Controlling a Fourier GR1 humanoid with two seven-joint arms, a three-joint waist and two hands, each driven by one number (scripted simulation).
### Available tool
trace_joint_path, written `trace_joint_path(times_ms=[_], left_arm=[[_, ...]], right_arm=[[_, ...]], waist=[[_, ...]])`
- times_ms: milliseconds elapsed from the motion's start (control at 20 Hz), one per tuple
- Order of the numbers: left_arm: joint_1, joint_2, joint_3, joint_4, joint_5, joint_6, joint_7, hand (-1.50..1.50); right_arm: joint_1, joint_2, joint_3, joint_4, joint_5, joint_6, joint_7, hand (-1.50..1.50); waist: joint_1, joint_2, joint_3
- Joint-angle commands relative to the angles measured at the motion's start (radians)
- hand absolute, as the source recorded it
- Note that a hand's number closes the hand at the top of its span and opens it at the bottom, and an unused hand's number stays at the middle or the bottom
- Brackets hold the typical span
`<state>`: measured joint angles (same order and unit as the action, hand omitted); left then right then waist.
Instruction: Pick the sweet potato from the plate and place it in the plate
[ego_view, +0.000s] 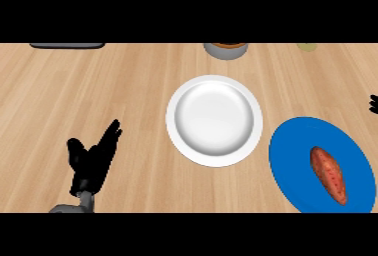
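Left hand (92, 160) is resting, fingers spread and pointing up, holding nothing. I am seeing the sweet potato (329, 175) lying on the blue plate (291, 155), well off to that hand's right, past the white plate (172, 120). Right hand (374, 104) is peeking in; I cannot tell its shape.

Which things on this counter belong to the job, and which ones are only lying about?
Belong to the job: sweet potato, blue plate under it, white plate, left hand, right hand at the right edge.
Only lying about: grey container, dark flat thing and small greenish thing, all at the counter's far edge.
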<state>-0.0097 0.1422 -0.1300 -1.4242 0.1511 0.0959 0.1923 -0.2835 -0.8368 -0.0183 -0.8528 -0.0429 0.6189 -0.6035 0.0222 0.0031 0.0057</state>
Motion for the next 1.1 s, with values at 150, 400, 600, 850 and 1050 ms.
trace_joint_path(times_ms=[150,400,600,850,1050], left_arm=[[-0.004,-0.005,-0.003,-0.015,-0.005,0.0,0.048,0.0],[0.069,0.019,0.013,-0.038,0.009,-0.033,0.012,0.0],[0.018,-0.017,-0.001,-0.025,-0.022,0.01,0.041,0.0],[0.012,-0.026,0.008,-0.027,-0.025,0.011,0.067,0.0],[0.064,-0.044,-0.005,-0.034,-0.047,0.001,0.02,0.0]], right_arm=[[-0.026,-0.002,0.099,0.068,0.12,0.092,-0.182,-1.5],[0.01,0.027,0.142,-0.005,0.098,0.094,-0.164,-1.5],[0.039,0.043,0.156,-0.037,0.085,0.071,-0.168,-1.5],[0.056,0.07,0.171,-0.014,0.161,-0.037,-0.199,-1.5],[0.047,0.071,0.147,-0.074,0.176,-0.051,-0.083,-1.5]], waist=[[-0.005,0.001,-0.004],[-0.014,-0.004,-0.005],[-0.023,-0.004,-0.005],[-0.018,-0.002,-0.005],[-0.02,-0.004,-0.006]])
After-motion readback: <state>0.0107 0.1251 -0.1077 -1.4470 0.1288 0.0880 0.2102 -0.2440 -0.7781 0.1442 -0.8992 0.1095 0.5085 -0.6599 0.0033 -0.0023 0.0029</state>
